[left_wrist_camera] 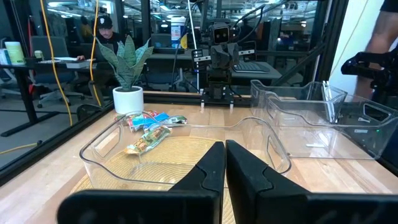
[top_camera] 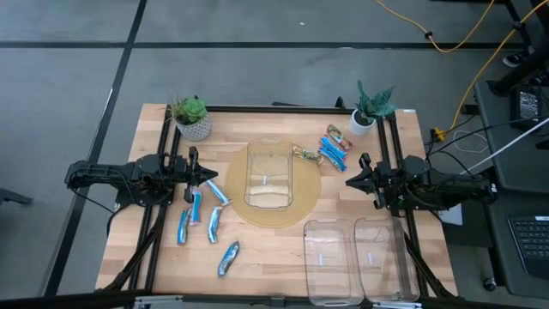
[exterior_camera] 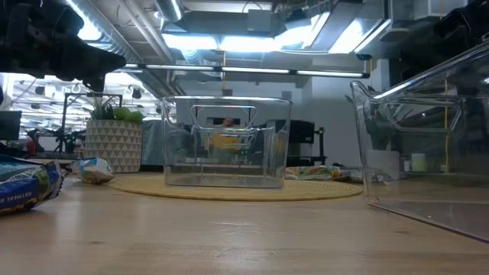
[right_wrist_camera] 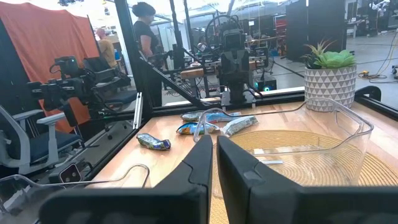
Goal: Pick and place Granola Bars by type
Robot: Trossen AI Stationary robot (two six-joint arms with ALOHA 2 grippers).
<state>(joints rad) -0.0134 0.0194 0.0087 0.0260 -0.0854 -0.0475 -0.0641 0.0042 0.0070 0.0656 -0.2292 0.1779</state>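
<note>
Several blue-and-silver granola bars (top_camera: 206,219) lie flat on the table's left half, below and beside my left gripper (top_camera: 211,177), which hovers shut above them; the right wrist view shows these bars (right_wrist_camera: 211,123) too. The multicoloured bars (top_camera: 330,148) lie in a loose pile near the far right corner, beside the round mat; they also show in the left wrist view (left_wrist_camera: 151,127). My right gripper (top_camera: 348,182) is shut and hovers at the mat's right edge, nearer than that pile. In the wrist views, both the left gripper (left_wrist_camera: 224,167) and the right gripper (right_wrist_camera: 215,158) hold nothing.
A clear bin (top_camera: 270,174) stands on a round woven mat (top_camera: 307,204) at the table's middle. Two more clear bins (top_camera: 330,257) (top_camera: 382,256) stand side by side at the near right. Potted plants (top_camera: 190,117) (top_camera: 371,108) stand at the far corners. Black rails run along both sides.
</note>
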